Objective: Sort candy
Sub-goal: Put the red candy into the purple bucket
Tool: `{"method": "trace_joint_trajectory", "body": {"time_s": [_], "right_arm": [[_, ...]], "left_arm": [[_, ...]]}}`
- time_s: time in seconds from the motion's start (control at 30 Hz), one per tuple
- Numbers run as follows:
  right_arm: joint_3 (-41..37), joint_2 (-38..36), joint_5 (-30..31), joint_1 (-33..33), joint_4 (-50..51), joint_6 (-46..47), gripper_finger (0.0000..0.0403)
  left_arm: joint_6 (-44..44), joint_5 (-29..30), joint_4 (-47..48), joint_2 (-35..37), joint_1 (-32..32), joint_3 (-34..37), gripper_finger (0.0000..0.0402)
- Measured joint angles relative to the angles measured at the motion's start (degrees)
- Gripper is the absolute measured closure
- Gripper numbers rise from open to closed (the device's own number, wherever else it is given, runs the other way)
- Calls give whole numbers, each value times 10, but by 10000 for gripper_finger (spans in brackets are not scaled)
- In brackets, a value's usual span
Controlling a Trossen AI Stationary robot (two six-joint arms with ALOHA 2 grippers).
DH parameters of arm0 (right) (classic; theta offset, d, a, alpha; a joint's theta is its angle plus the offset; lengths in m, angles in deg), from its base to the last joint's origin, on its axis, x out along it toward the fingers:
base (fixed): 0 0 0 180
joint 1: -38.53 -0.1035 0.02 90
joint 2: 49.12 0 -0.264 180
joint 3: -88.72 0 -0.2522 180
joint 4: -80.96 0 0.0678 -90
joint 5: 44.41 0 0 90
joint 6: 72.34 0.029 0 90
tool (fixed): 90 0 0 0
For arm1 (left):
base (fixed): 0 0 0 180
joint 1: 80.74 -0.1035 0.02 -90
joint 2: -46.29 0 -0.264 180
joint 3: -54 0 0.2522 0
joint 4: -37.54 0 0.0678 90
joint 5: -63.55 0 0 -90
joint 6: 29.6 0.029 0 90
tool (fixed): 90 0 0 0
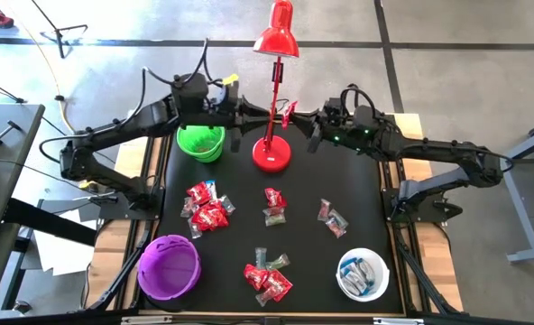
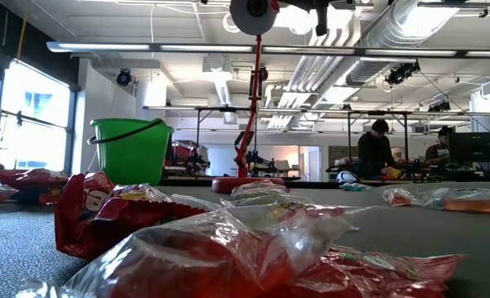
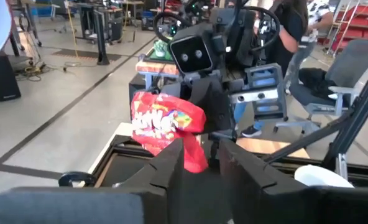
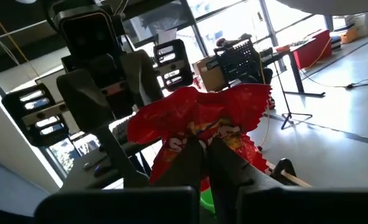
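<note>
1. Both arms meet at the far side of the surface [image 1: 357,181], just beside the red lamp [image 1: 271,153]. One red candy [image 1: 290,112] hangs in the air between them, above the surface and touching no bowl.
2. R gripper [image 4: 206,146]: fingers closed on the packet's lower edge. In the right wrist view the wrapper fans out wide above the tips, so its long axis lies across the fingers' line.
3. L gripper [image 3: 202,146]: fingers stand apart w/ a gap. The packet's thin tail sits beyond that gap, clear of both fingers. No firm pinch shows, so the hold looks to be w/ the R arm.
4. Key relation: the packet lies straight ahead of both grippers, between them. The L comes at it from the green-bowl side, the R from the opposite side, only the R's tips right at the wrapper.
5. Bowls: green [image 1: 199,140] is just under the L gripper and nearest the packet. Purple [image 1: 169,267] and white [image 1: 363,275] sit at the near corners, well apart from it. White holds blue-and-white pieces.
6. Rest of the candy [image 1: 207,206] lies loose in four small heaps mid-surface, so sorting is prob. far from done.
7. Risk: if the L knocks the tail on its way in, the packet may tear free of the R's thin edge grip.
</note>
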Motion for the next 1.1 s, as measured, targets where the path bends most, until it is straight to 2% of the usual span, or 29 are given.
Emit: {"method": "trace_joint_trajectory", "body": {"time_s": [0.23, 0.43, 0.6, 0.87, 1.1], "right_arm": [[0, 0, 0, -4, 0, -25, 396], [0, 0, 21, -12, 0, -85, 396], [0, 0, 60, -14, -7, -122, 396], [0, 0, 60, -21, -23, -143, 396], [1, 0, 62, -36, -42, -167, 396]], "left_arm": [[-7, 1, -53, -30, 0, 0, 255], [-16, 2, -69, -36, 0, 0, 229], [-20, 3, -85, -38, 4, 0, 222], [-19, 64, -82, -45, 12, 1, 222], [-25, 65, -97, -57, 15, 0, 222]]}}
